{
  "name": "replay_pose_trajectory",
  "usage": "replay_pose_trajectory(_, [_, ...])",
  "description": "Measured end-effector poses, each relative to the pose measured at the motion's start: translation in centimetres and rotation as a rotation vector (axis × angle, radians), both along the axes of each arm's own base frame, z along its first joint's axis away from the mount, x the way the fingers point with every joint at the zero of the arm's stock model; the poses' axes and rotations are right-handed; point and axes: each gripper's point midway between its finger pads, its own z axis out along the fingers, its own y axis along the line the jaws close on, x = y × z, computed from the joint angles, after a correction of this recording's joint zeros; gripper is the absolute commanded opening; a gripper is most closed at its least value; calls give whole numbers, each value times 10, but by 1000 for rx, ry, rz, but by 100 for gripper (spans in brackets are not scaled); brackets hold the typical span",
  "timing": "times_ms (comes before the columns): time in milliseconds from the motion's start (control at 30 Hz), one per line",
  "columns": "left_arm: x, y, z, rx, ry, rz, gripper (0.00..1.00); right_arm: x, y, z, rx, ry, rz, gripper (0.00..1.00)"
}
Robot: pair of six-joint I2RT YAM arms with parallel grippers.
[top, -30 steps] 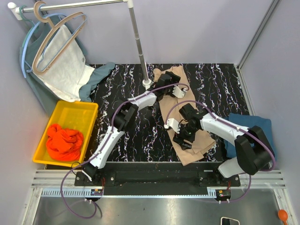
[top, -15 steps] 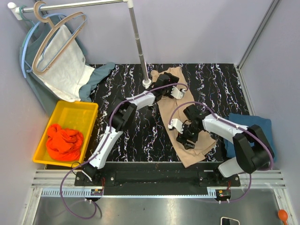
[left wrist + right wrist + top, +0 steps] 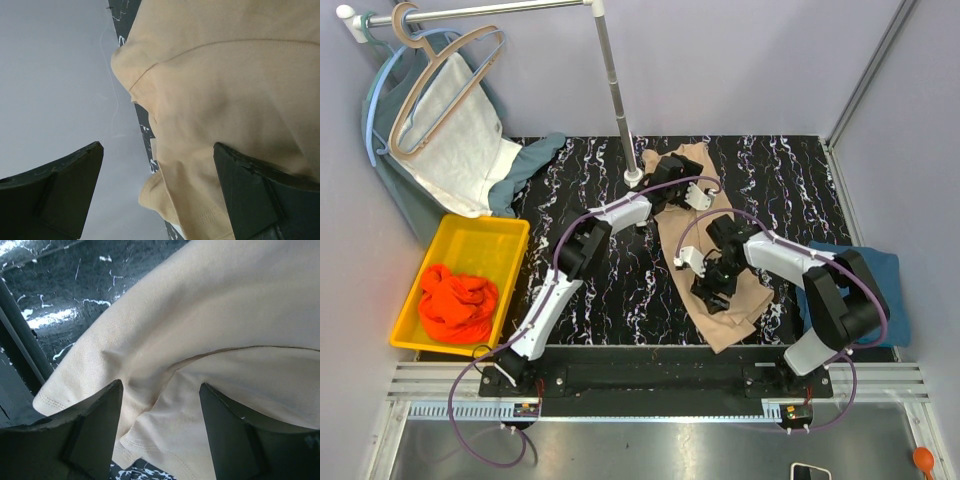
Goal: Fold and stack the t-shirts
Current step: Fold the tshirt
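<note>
I see the black marble table [image 3: 775, 170] with the beige t-shirt [image 3: 735, 315] laid out lengthwise across its middle, wrinkled. The dark teal-blue t-shirt [image 3: 888, 262] lies folded at the table's right edge, and the orange-red t-shirt [image 3: 455, 300] sits crumpled in the yellow bin [image 3: 480, 228] off the left side. My left gripper [image 3: 670, 170] hangs over the beige shirt's far end, jaws spread wide, gripping nothing. My right gripper [image 3: 712, 290] is low over the near half, jaws apart astride a fold, not clamped.
</note>
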Motion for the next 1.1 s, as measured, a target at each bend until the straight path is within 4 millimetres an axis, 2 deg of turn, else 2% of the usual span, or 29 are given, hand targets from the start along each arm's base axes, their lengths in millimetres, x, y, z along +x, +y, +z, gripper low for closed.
replay_pose_trajectory(200, [6,-6,-1,-2,-17,-12,99,5,12,1,24,15,11,73])
replay_pose_trajectory(500, [25,-23,0,11,-104,-62,99,-3,36,1,46,-5,77,73])
replay_pose_trajectory(867, [29,-27,2,18,-159,-97,99,-14,61,1,60,-15,130,73])
replay_pose_trajectory(1100, [31,-28,3,8,-170,-103,99,-14,73,2,61,-14,136,73])
